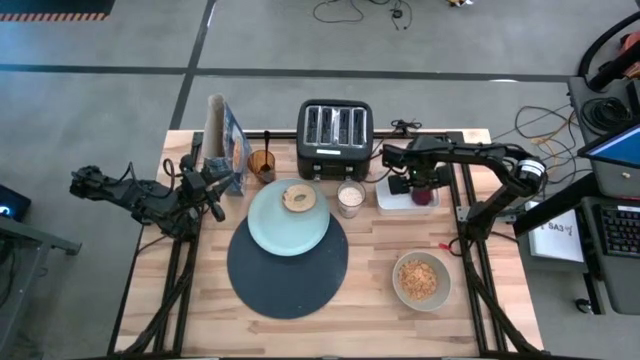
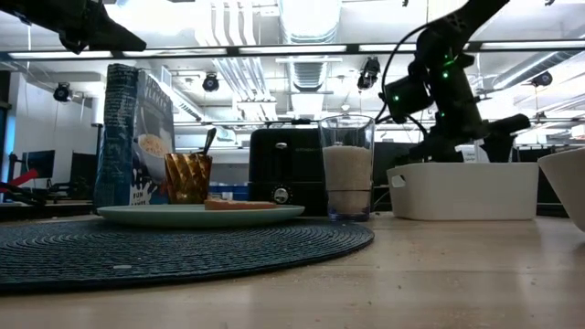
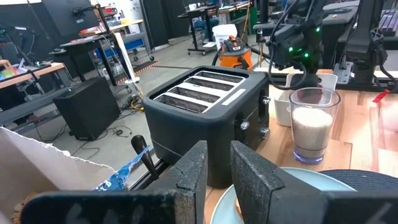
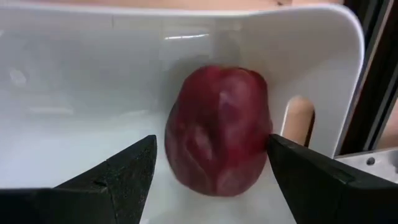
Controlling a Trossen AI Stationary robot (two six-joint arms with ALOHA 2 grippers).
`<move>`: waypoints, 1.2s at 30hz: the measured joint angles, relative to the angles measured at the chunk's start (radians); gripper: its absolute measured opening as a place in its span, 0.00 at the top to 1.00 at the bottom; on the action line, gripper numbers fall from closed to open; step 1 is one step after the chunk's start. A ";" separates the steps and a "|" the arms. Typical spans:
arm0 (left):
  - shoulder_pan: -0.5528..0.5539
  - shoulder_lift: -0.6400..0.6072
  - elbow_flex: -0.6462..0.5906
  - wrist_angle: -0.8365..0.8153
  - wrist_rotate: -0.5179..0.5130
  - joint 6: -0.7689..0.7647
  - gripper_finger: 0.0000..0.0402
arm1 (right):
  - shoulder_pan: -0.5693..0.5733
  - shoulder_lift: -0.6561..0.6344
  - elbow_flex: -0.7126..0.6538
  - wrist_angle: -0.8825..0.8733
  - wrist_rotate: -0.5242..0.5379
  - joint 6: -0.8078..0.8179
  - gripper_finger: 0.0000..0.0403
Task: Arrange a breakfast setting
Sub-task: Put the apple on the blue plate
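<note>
A pale mint plate (image 1: 288, 222) lies on the far part of the round dark-blue placemat (image 1: 287, 270). A bagel (image 1: 299, 197) rests on the plate. The glass of pale grains stands beside the plate, and the beige bowl (image 1: 421, 279) sits near the right front. The dark-red fruit (image 4: 217, 140) lies in the white tray (image 1: 395, 198). My right gripper (image 4: 210, 140) points down into the tray, open, one finger on either side of the fruit. My left gripper (image 3: 217, 174) hovers at the table's left, nearly shut on nothing. My right gripper comes at the fruit from above. One fingertip (image 4: 277, 146) stands right at the fruit's side (image 4: 264, 134); whether it touches, I cannot tell. The other finger (image 4: 140, 155) is apart from it. The fruit rests on the tray's floor.
The black toaster (image 1: 335, 140) stands at the far middle. A cereal box (image 1: 225, 145) and an amber cup (image 1: 262, 165) with a handle sticking out stand at the far left. The wooden table shows through the tray's handle slot beside the fruit.
</note>
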State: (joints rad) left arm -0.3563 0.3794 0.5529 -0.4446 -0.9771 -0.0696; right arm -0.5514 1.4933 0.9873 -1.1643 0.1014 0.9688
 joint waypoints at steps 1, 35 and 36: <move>0.000 0.000 0.000 0.000 0.000 0.000 0.87 | -0.002 0.000 -0.003 0.008 0.003 0.000 0.28; 0.000 0.000 0.000 -0.007 0.000 0.000 0.87 | 0.003 0.023 0.032 0.165 -0.033 -0.073 0.41; 0.000 0.000 0.000 -0.007 0.000 0.000 0.87 | 0.003 0.023 0.044 0.162 -0.031 -0.079 0.42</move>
State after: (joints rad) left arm -0.3564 0.3794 0.5529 -0.4519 -0.9771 -0.0692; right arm -0.5484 1.5158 1.0312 -1.0023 0.0701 0.8898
